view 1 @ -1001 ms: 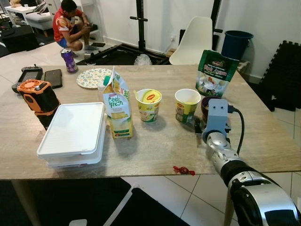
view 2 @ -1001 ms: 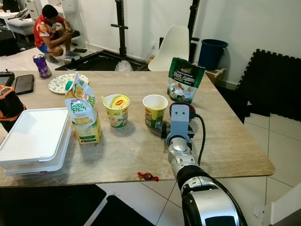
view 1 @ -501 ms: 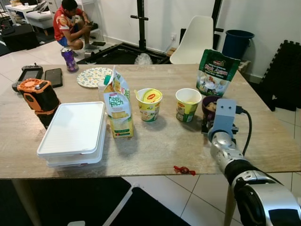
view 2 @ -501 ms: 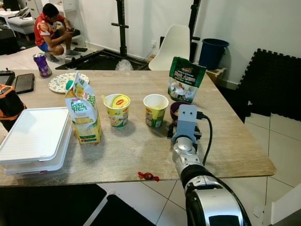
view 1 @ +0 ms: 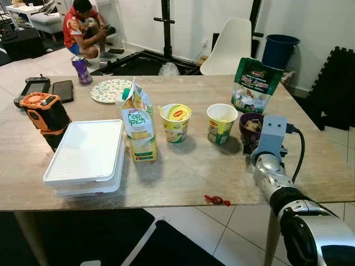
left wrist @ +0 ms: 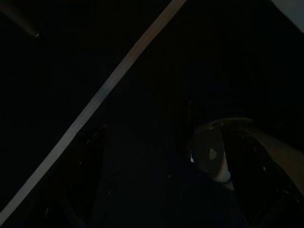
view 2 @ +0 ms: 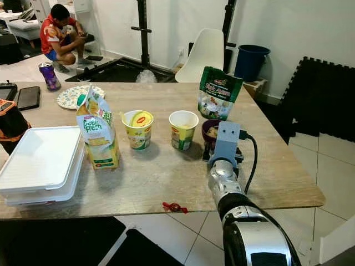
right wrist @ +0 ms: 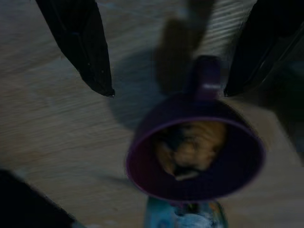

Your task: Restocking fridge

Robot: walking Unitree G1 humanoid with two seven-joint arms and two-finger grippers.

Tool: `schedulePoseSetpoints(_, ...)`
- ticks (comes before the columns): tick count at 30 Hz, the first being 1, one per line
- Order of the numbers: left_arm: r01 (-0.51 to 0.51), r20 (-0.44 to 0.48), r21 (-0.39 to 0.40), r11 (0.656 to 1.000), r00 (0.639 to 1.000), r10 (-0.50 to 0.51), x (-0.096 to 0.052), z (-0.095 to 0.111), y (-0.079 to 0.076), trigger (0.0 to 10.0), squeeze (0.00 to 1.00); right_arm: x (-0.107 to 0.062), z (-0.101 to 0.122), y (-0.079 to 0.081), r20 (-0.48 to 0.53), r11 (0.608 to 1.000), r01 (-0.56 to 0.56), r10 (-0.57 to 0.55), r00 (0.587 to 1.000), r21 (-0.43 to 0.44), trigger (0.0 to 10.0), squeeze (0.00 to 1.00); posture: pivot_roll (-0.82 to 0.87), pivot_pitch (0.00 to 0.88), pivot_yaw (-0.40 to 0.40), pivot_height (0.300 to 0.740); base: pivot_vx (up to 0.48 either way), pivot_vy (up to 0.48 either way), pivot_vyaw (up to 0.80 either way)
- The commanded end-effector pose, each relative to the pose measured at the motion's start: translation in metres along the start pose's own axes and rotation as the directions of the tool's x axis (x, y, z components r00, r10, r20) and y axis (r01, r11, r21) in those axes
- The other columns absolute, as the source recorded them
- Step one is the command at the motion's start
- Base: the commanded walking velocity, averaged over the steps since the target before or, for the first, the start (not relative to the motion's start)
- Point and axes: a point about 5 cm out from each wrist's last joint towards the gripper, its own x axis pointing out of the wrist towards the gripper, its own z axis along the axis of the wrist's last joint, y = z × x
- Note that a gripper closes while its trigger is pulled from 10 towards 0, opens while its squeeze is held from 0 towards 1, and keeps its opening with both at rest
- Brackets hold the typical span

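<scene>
At centre right of the head view, the small rigid purple mug [view 1: 250, 123] with food inside stands on the wooden table [view 1: 188, 172]. The right gripper [right wrist: 166, 92] has its 2 fingers spread, straddling the handle. Probably light, spillable; grip the body.

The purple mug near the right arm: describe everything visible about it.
The purple mug is small, dark purple and glossy, standing upright on the wooden table in front of the green pouch and beside a yellow noodle cup. The right wrist view shows a handle on its side and something brownish-orange inside, too blurred to identify. The right end effector is open, its fingers either side of the handle, not touching it.
</scene>
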Motion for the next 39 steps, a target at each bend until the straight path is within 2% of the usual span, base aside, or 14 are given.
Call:
schedulePoseSetpoints(1, -0.016, -0.031, 0.009, 1.0, 0.999, 0.016, -0.003, -0.008, 0.008, 10.0, 0.0, -0.001, 0.0, 0.009, 0.003, 0.998, -0.06, 0.06, 0.998, 0.034, 10.0, 0.0, 0.12, 0.214, -0.008, 0.734, 0.0, 0.0, 0.0)
schedulePoseSetpoints(9, 0.002, -0.017, 0.026, 1.0, 1.0, -0.002, -0.002, -0.004, 0.006, 10.0, 0.0, -0.001, 0.0, 0.009, 0.0, 0.998, -0.051, 0.051, 0.999, 0.027, 10.0, 0.0, 0.13, 0.212, -0.011, 0.734, 0.0, 0.0, 0.0)
schedulePoseSetpoints(11, 0.136, 0.046, 0.148, 0.98, 0.988, -0.144, -0.001, 0.006, -0.01, 10.0, 0.0, -0.001, -0.001, 0.008, -0.003, 0.999, -0.044, 0.044, 0.999, 0.016, 10.0, 0.0, 0.13, 0.207, -0.014, 0.734, 0.0, 0.0, 0.0)
schedulePoseSetpoints(12, 0.219, 0.081, 0.226, 0.949, 0.967, -0.242, -0.001, 0.012, -0.021, 10.0, 0.0, -0.001, -0.001, 0.008, -0.003, 0.999, -0.043, 0.043, 0.999, 0.014, 10.0, 0.0, 0.13, 0.207, -0.014, 0.734, 0.0, 0.0, 0.0)
schedulePoseSetpoints(14, 0.327, 0.178, 0.437, 0.838, 0.882, -0.437, -0.01, 0.028, -0.045, 10.0, 0.0, -0.001, -0.001, 0.007, -0.002, 0.999, -0.048, 0.048, 0.999, 0.011, 10.0, 0.0, 0.12, 0.204, -0.015, 0.734, 0.0, 0.0, 0.0)
schedulePoseSetpoints(15, 0.327, 0.178, 0.437, 0.838, 0.882, -0.437, -0.01, 0.028, -0.045, 10.0, 0.0, -0.001, -0.001, 0.007, -0.002, 0.999, -0.048, 0.048, 0.999, 0.011, 10.0, 0.0, 0.12, 0.204, -0.015, 0.734, 0.0, 0.0, 0.0)
schedulePoseSetpoints(17, 0.343, 0.257, 0.615, 0.71, 0.765, -0.591, -0.024, 0.049, -0.068, 10.0, 0.0, -0.001, -0.002, 0.007, 0.0, 0.998, -0.055, 0.055, 0.998, 0.01, 10.0, 0.0, 0.12, 0.202, -0.015, 0.734, 0.0, 0.0, 0.0)
schedulePoseSetpoints(21, 0.333, 0.292, 0.667, 0.666, 0.706, -0.646, -0.033, 0.062, -0.08, 10.0, 0.0, -0.001, -0.002, 0.007, -0.001, 0.998, -0.056, 0.056, 0.998, 0.009, 10.0, 0.0, 0.12, 0.199, -0.014, 0.734, 0.0, 0.0, 0.0)
schedulePoseSetpoints(25, 0.297, 0.374, 0.726, 0.621, 0.587, -0.718, -0.062, 0.094, -0.1, 10.0, 0.0, -0.002, -0.003, 0.008, -0.004, 0.998, -0.055, 0.056, 0.998, 0.007, 10.0, 0.0, 0.13, 0.196, -0.01, 0.734, 0.0, 0.0, 0.0)
schedulePoseSetpoints(27, 0.297, 0.374, 0.726, 0.621, 0.587, -0.718, -0.062, 0.094, -0.1, 10.0, 0.0, -0.002, -0.003, 0.008, -0.004, 0.998, -0.055, 0.056, 0.998, 0.007, 10.0, 0.0, 0.13, 0.196, -0.01, 0.734, 0.0, 0.0, 0.0)
schedulePoseSetpoints(28, 0.293, 0.375, 0.75, 0.592, 0.549, -0.747, -0.073, 0.1, -0.106, 10.0, 0.0, -0.002, -0.004, 0.008, -0.005, 0.998, -0.056, 0.056, 0.998, 0.007, 10.0, 0.0, 0.12, 0.195, -0.009, 0.734, 0.0, 0.0, 0.0)
schedulePoseSetpoints(32, 0.308, 0.351, 0.792, 0.527, 0.477, -0.806, -0.091, 0.105, -0.12, 10.0, 0.0, -0.002, -0.005, 0.009, -0.007, 0.998, -0.056, 0.056, 0.998, 0.006, 10.0, 0.0, 0.12, 0.198, -0.009, 0.734, 0.0, 0.0, 0.0)
schedulePoseSetpoints(35, 0.322, 0.349, 0.793, 0.518, 0.457, -0.818, -0.096, 0.107, -0.124, 10.0, 0.0, -0.002, -0.005, 0.009, -0.007, 0.998, -0.056, 0.056, 0.998, 0.006, 10.0, 0.0, 0.12, 0.198, -0.01, 0.734, 0.0, 0.0, 0.0)
schedulePoseSetpoints(39, 0.311, 0.428, 0.779, 0.544, 0.369, -0.825, -0.119, 0.124, -0.138, 10.0, 0.0, -0.002, -0.005, 0.009, -0.007, 0.998, -0.056, 0.056, 0.998, 0.003, 10.0, 0.0, 0.12, 0.202, -0.009, 0.734, 0.0, 0.0, 0.0)
